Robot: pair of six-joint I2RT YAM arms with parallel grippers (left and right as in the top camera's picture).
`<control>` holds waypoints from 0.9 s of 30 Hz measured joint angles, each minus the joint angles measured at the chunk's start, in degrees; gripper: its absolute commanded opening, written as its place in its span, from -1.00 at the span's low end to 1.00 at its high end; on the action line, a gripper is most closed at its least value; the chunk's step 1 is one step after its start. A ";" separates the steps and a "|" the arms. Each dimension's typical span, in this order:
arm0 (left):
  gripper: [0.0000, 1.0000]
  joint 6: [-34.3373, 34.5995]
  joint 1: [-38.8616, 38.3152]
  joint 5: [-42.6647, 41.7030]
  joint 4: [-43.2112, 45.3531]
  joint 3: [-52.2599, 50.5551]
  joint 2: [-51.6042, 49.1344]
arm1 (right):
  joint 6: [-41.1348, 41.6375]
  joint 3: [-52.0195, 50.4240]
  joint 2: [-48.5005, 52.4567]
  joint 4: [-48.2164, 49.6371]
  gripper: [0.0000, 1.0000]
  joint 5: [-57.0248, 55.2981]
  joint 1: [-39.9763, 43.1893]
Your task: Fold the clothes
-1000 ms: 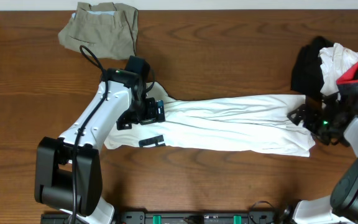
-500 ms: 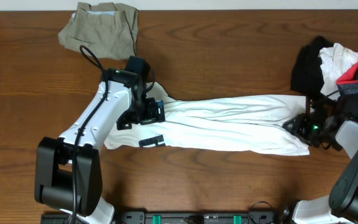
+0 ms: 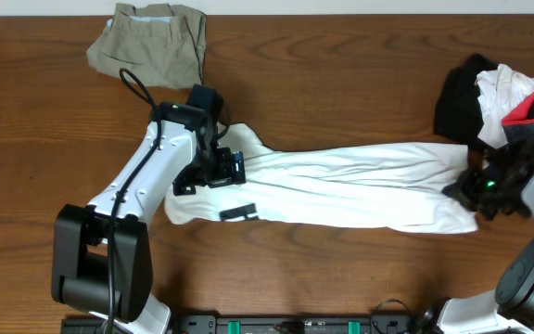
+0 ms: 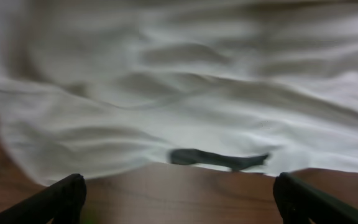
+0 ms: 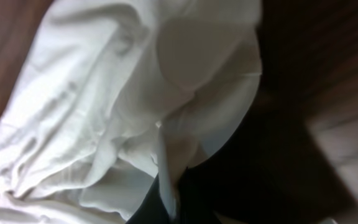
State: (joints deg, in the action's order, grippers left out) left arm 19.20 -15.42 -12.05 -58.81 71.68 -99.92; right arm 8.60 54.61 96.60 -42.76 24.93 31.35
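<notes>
Top [image 3: 350, 186], spread on your worktop [image 3: 341, 93]: right jaws clamp its end, likely for straightening; left jaws wide, unladen.

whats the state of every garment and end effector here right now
white top: unfolded, wrinkled, stretched out sideways
khaki garment: roughly folded, lying apart at the far edge
clothes pile: heaped, unfolded
left end effector: open, over the top's left end
right end effector: shut on the top's right end
</notes>
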 measured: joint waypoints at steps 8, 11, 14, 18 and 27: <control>0.96 -0.15 2.23 0.00 0.28 0.00 0.00 | 0.00 7.39 0.00 -7.28 -0.98 -7.87 -0.02; 0.96 -0.15 2.64 0.00 0.28 0.00 0.00 | -0.02 7.54 0.00 -7.80 -0.81 -9.14 -0.02; 0.96 -0.15 2.64 -0.02 0.26 0.00 0.00 | 0.35 7.54 0.00 -8.02 -0.21 -10.40 -0.02; 0.96 -0.15 2.62 0.00 0.24 0.00 0.00 | 0.39 7.54 0.00 -8.50 0.70 -12.24 -0.02; 0.96 -0.15 2.62 0.00 0.09 0.00 0.00 | 1.31 7.54 0.00 -7.78 0.98 -18.34 0.33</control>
State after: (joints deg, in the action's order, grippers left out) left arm 19.05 -12.80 -12.05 -58.72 71.68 -99.92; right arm 9.91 62.15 96.60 -50.54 6.59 31.68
